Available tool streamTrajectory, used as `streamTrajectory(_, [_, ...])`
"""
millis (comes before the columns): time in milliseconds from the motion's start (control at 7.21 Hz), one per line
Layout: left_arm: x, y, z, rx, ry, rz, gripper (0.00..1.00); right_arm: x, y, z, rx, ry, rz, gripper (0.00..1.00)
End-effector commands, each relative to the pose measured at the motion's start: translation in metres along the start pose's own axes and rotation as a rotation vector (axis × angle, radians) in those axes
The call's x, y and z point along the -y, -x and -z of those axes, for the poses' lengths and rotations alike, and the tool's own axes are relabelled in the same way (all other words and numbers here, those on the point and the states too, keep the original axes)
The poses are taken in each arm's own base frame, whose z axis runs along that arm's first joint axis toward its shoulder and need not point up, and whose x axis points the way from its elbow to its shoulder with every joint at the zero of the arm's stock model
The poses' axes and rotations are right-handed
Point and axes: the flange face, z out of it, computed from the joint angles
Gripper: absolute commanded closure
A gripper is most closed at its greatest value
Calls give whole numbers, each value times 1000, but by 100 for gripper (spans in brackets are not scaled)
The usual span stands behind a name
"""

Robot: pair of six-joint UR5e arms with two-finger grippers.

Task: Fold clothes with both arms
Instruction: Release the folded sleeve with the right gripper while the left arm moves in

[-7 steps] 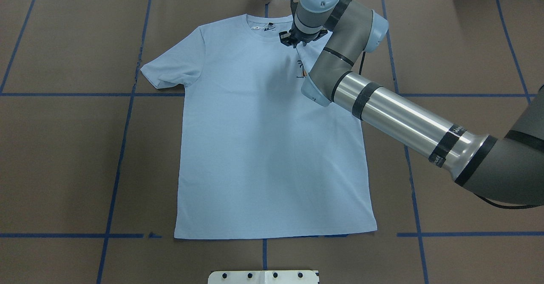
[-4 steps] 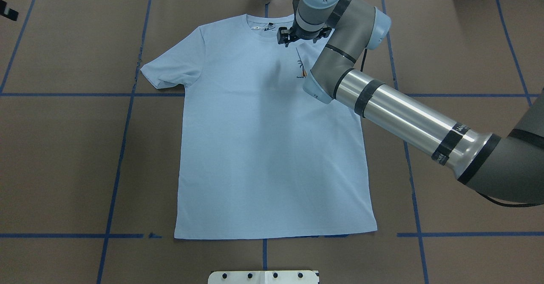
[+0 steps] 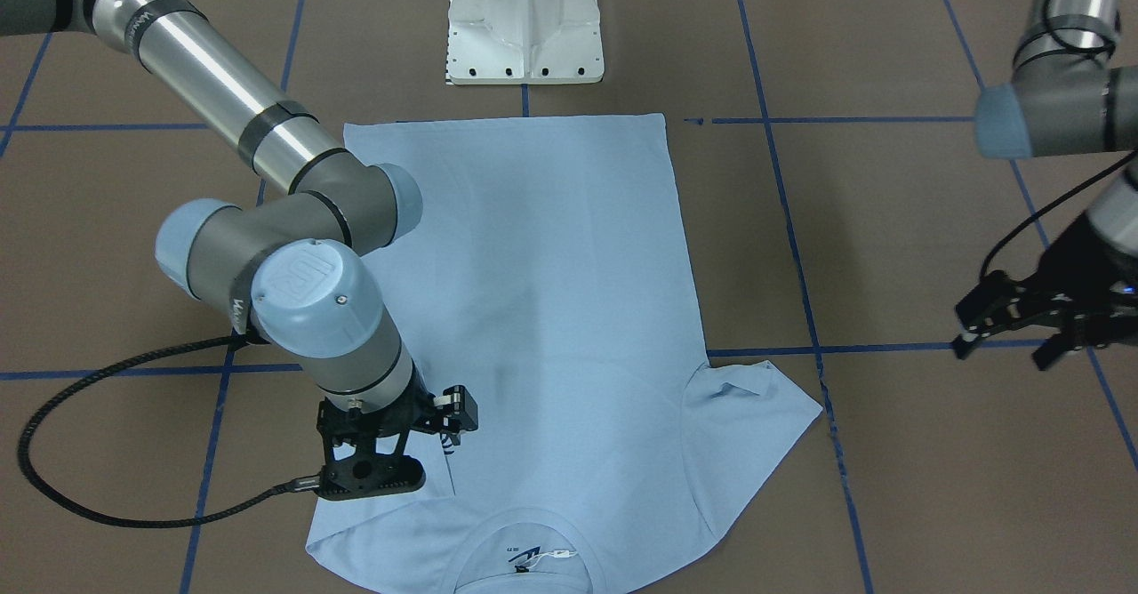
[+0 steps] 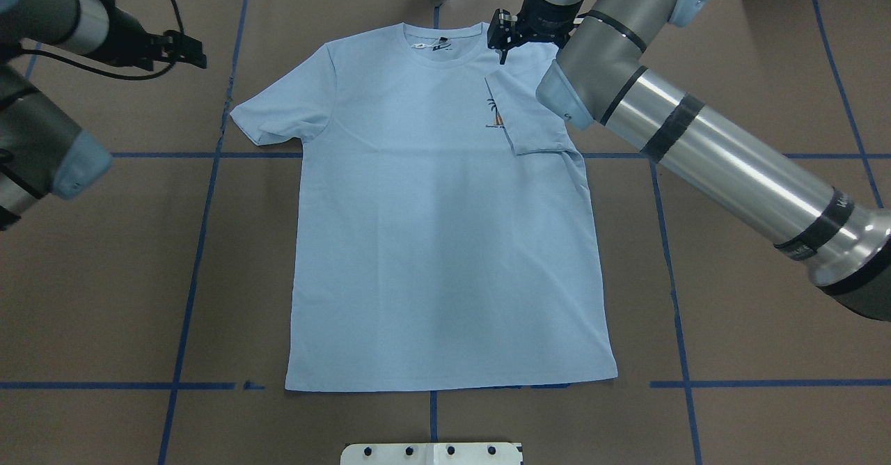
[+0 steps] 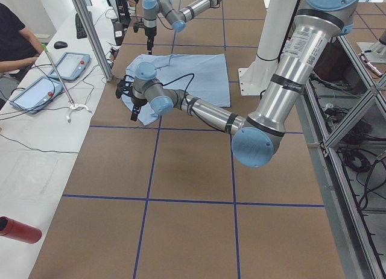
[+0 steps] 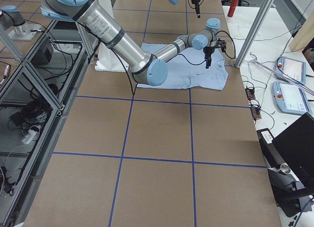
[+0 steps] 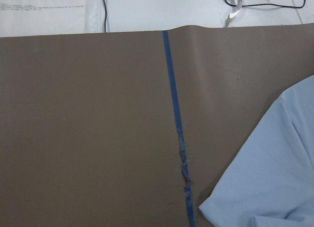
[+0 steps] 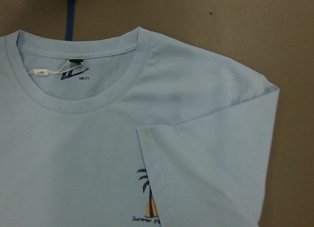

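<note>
The light blue T-shirt (image 4: 431, 242) lies flat on the brown table, collar at the far side. It also shows in the front view (image 3: 551, 265). Its right-hand sleeve (image 4: 529, 117) is folded inward over the chest and covers part of the palm-tree print (image 4: 493, 113). The white neck tag (image 8: 41, 71) sits in the collar. My right gripper (image 4: 507, 42) hovers over the shoulder beside the collar, open and empty; it also shows in the front view (image 3: 372, 480). My left gripper (image 4: 186, 51) is open and empty over bare table, left of the spread sleeve (image 4: 278, 113).
The white pedestal base (image 3: 524, 25) stands at the near edge behind the hem. Blue tape lines (image 4: 202, 207) cross the table. Beyond the far edge is a white bench with tablets (image 5: 36, 92) and an operator (image 5: 15, 32). A red cylinder (image 5: 18, 229) lies there.
My right gripper has moved right and toward the far edge, off the chest, uncovering the folded-in sleeve. My left arm has come into view at the upper left.
</note>
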Motion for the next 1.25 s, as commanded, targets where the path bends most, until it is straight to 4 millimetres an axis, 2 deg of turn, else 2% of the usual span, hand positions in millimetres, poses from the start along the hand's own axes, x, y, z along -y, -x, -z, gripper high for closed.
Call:
streamTrajectory(0, [-20,-38,-80,59,-69,70,0,-44,-30,56,1,46,-41,0])
streamTrajectory(139, [-23,-29,-99,84,-78,70,1,-58,-44,59,12,45,-36,0])
streamTrajectory(416, [-37,-28,-121,105,-47,62,8,-59,-46,54,4,47,-41,0])
streamTrajectory(832, [-41,-26,-121,107,-38,29,19,-59,-46,52,2,47,-45,0])
streamTrajectory(1109, [-42,-25,-121,113,-31,18,33,-58,-45,50,-1,47,-45,0])
